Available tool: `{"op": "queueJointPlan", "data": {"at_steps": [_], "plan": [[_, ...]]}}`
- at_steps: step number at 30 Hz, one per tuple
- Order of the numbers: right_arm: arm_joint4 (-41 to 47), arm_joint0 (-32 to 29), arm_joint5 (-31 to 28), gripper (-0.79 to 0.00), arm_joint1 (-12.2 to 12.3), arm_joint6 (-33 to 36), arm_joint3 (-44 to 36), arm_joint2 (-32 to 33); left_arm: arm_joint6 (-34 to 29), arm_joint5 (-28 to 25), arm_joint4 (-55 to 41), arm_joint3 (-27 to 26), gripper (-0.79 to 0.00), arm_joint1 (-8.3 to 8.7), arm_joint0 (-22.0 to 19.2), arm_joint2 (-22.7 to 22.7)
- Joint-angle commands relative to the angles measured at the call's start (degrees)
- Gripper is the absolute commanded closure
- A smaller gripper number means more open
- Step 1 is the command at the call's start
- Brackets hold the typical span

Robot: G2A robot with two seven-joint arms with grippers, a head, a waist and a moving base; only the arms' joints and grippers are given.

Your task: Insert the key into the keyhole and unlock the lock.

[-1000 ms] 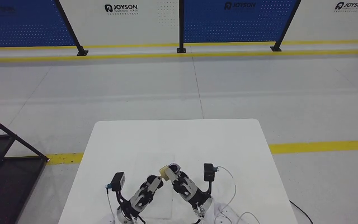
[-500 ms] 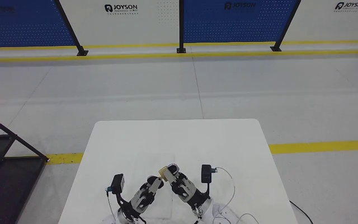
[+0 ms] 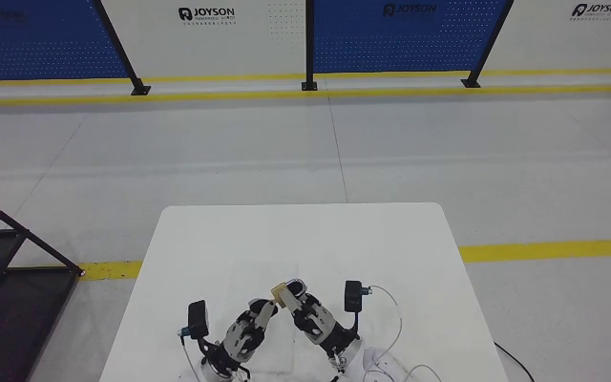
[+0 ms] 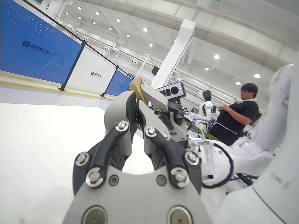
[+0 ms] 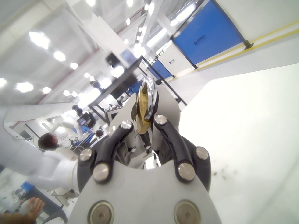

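Meeting tip to tip near the six o'clock edge of the white table (image 3: 305, 239), the two arms angle in toward each other. The right gripper (image 5: 147, 104) has its fingers clamped on the lock (image 5: 143, 116), a brass padlock seen edge-on from that wrist. Its chrome shackle (image 5: 149, 86) pokes out beyond the fingertips.

From above, the lock (image 3: 280, 289) sits at the very point where the arms converge. The right gripper (image 3: 294, 294) is at about four o'clock from it and the left gripper (image 3: 264, 308) at about seven o'clock.

From the left wrist, the left gripper (image 4: 136, 104) has its ribbed pads (image 4: 132, 109) drawn tight together. Whatever they pinch is too slim for me to see, so I cannot make out the key. The brass lock (image 4: 136, 87) shows just past those fingertips, apparently touching them.

A white cable (image 3: 387, 320) loops on the tabletop at three o'clock from the right arm. Blue barrier panels (image 3: 401, 33) line the floor at twelve o'clock, and a black rack (image 3: 24, 253) stands at nine o'clock from the table.
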Motion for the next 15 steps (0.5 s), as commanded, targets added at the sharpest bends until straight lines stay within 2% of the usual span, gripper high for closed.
{"op": "queueJointPlan", "data": {"at_steps": [1,11,15], "plan": [[0.0,0.0,0.2,0.0,0.0,0.1,-0.1,0.0,1.7,3.1,2.7,0.0,0.0,-0.15,0.2,0.0],[0.4,0.1,1.1,0.0,0.1,0.7,-0.3,-0.1,7.5,13.7,10.4,0.4,0.0,-0.79,0.2,0.6],[0.7,0.2,1.3,0.0,0.1,1.0,-0.3,-0.2,10.6,20.2,14.4,0.8,0.0,-1.02,0.2,0.4]]}}
